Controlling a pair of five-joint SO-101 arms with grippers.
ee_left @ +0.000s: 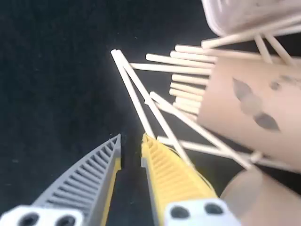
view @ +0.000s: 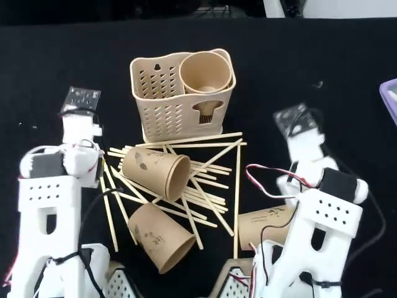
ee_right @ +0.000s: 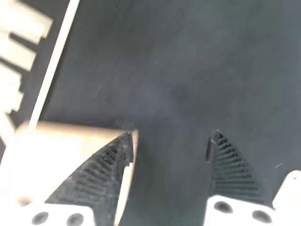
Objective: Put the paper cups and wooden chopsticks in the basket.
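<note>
The right gripper (ee_right: 171,136) is spread wide and holds nothing. One finger lies over the rim end of a cup (ee_right: 61,146) on its side, and the other is well off it over bare cloth. To take this cup well, I judge the gripper should shift sideways until the cup's wall sits between both fingers, then close softly. Paper crushes, and a round cup may roll away from a one-sided push. A lone chopstick (ee_right: 54,61) lies just beyond the cup and is best left untouched.

The left gripper (ee_left: 130,139) is parted by only a narrow gap and grips nothing. Its yellow tip is over the chopsticks (ee_left: 141,94) at the pile's left side. A second cup (ee_left: 254,113) lies across the sticks on the yellow finger's side.

The basket (view: 180,118) stands beyond the pile, ahead of both arms, with a fourth cup (view: 205,71) upright in one compartment. A third cup (view: 161,239) lies between the arms' bases.

The table (view: 322,56) is covered in black cloth. A purple thing (view: 389,99) shows at its edge on the right arm's outer side, and a pale strip of wall (view: 347,7) lies past the far edge.
</note>
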